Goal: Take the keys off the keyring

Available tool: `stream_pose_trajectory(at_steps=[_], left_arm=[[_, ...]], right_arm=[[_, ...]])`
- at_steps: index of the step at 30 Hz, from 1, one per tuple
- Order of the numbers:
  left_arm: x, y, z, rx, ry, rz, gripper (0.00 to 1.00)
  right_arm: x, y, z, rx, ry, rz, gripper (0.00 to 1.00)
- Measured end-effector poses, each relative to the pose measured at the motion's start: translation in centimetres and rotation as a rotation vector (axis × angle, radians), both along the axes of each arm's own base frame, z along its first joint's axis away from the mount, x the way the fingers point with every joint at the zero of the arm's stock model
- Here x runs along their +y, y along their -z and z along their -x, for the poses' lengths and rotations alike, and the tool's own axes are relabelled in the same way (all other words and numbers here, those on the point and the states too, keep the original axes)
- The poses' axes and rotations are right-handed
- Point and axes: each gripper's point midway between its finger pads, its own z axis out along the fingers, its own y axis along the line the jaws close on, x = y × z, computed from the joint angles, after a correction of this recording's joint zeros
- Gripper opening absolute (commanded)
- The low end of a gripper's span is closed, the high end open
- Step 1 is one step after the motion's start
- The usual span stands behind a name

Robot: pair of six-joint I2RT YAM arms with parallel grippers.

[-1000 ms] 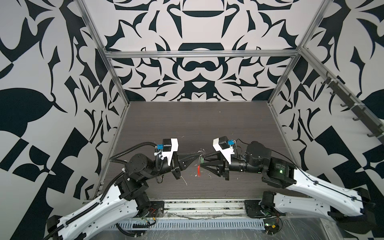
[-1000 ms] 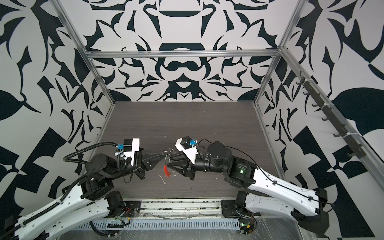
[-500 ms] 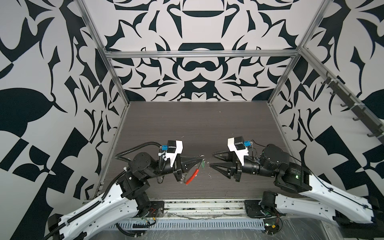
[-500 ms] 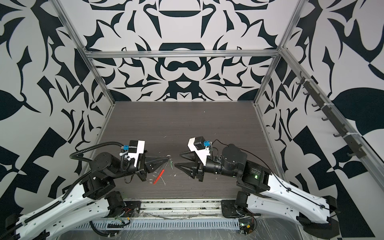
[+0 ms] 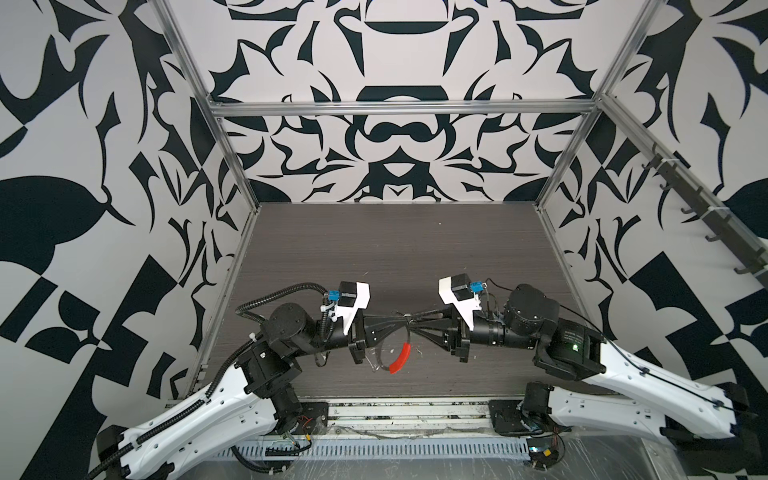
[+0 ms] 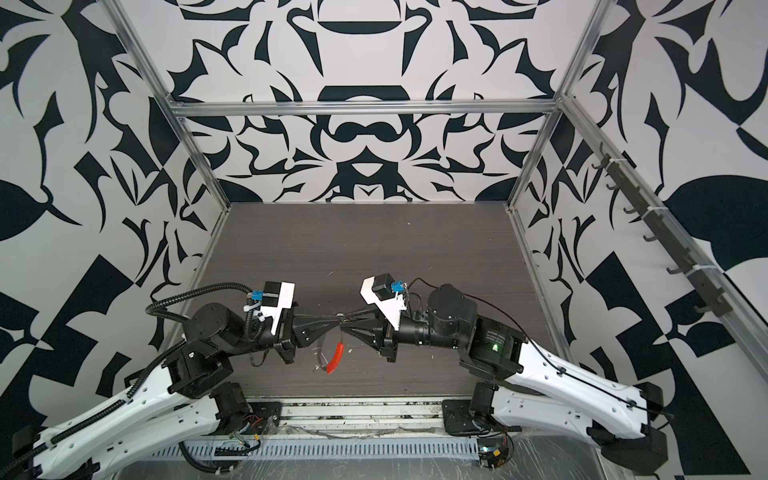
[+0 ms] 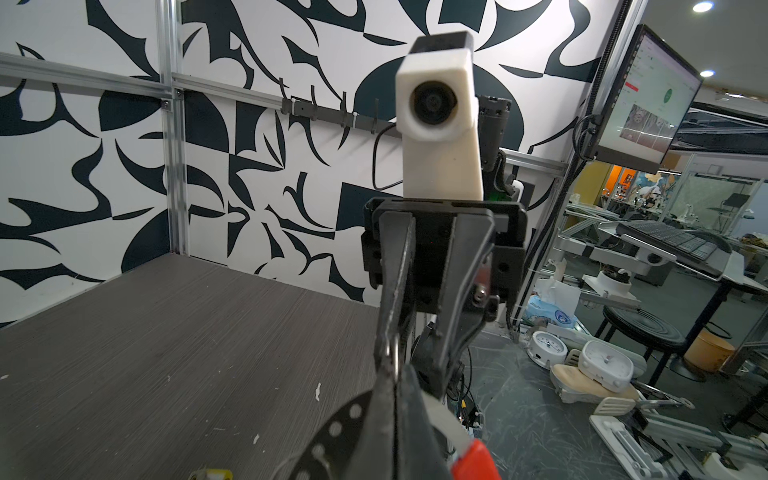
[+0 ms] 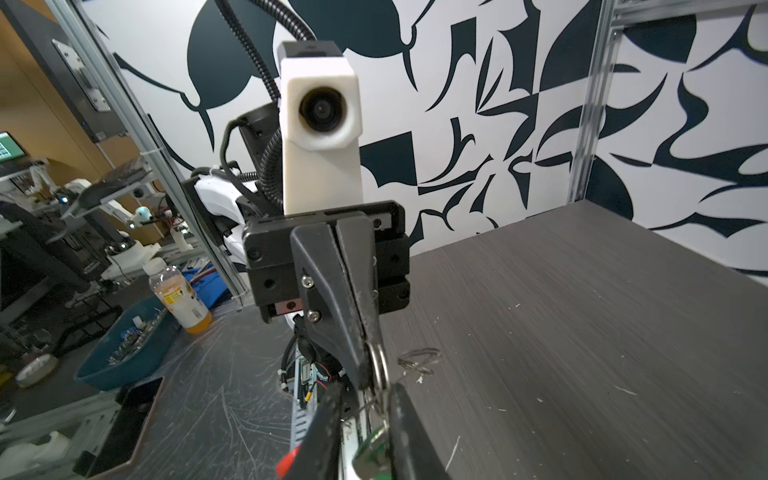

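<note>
above dark woodgrain table, left gripper pinches shut on keyring; right gripper fingers narrow around green tag, grip unclear.

The left arm and the right arm are bent inward at the elbow. Their wrists are held level and turned toward each other. The left gripper is met tip to tip by the right gripper. The left fingers are pressed together. The right fingers are set narrowly apart at the tips, and whether anything is gripped there cannot be judged.
</note>
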Motion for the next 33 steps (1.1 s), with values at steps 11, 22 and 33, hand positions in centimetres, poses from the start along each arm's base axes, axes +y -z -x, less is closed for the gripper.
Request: stream_pose_trajectory(at_steps=[11, 22, 33], left_arm=[[0.0, -0.2, 0.1, -0.001, 0.006, 0.0, 0.0], [0.8, -0.3, 0.0, -0.008, -0.035, -0.047, 0.39], [-1.2, 1.1, -0.2, 0.05, 0.026, -0.184, 0.37]], right_arm=[[-0.1, -0.1, -0.1, 0.002, 0.006, -0.003, 0.0], [-1.6, 0.8, -0.5, 0.013, 0.046, 0.168, 0.0], [-1.5, 2.5, -0.8, 0.062, -0.02, 0.393, 0.0]])
